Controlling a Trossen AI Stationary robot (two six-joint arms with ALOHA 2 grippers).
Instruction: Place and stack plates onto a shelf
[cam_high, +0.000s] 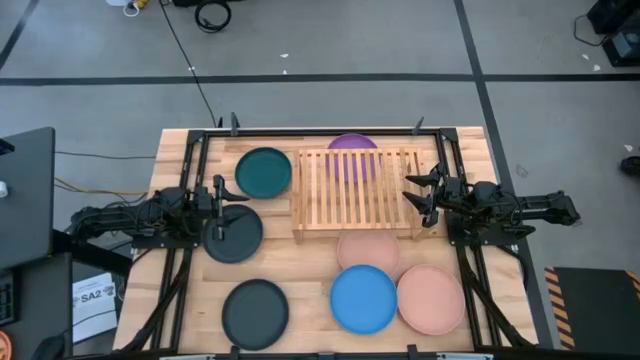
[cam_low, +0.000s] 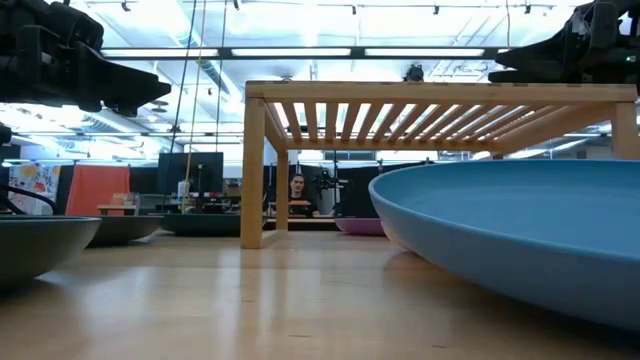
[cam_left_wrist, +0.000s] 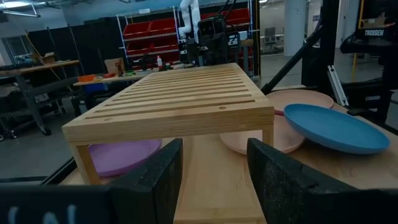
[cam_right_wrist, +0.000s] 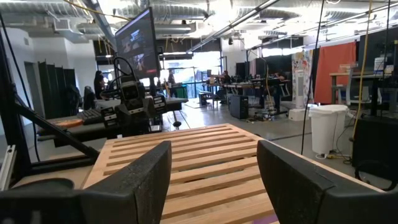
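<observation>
Left gripper (cam_high: 222, 200) open and empty over one black plate (cam_high: 232, 235), right gripper (cam_high: 425, 194) open, empty beside shelf (cam_high: 355, 190), seven plates counted.

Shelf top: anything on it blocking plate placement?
No. The shelf has bare slats on top in the high view. A purple plate and a salmon plate lie partly under it, not on it. Both grippers hover beside it, jaws open.

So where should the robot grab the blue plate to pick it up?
Probably by its rim. The blue plate lies flat and shallow, so only the thin raised edge gives the fingers something to pinch. Its left edge looks free; the right side meets a pink plate, and its far edge seems to overlap another pink plate. Come from above, at the left.
</observation>
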